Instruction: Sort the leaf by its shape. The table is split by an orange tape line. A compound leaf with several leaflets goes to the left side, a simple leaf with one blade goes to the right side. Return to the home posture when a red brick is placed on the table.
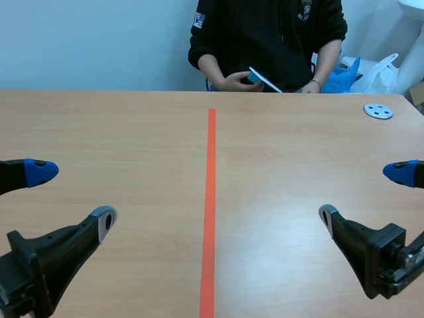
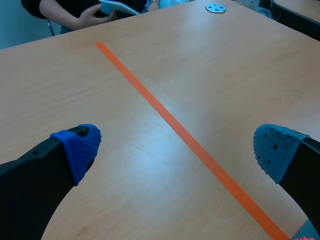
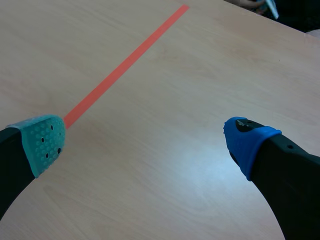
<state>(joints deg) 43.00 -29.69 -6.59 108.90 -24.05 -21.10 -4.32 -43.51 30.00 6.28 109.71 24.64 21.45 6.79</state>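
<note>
Left gripper (image 1: 73,197) hangs low over the left half of the wooden table (image 1: 119,132), its fingers spread wide and holding nothing. An orange tape line (image 1: 211,199) runs down the middle of the table. Behind the far edge a person (image 1: 265,33) holds a flat light-blue thing (image 1: 265,79); I cannot tell if it is the leaf. Over the right half the right gripper (image 1: 363,196) is also spread wide, holding nothing. Near the far right corner lies a round metal disc (image 1: 378,111).
</note>
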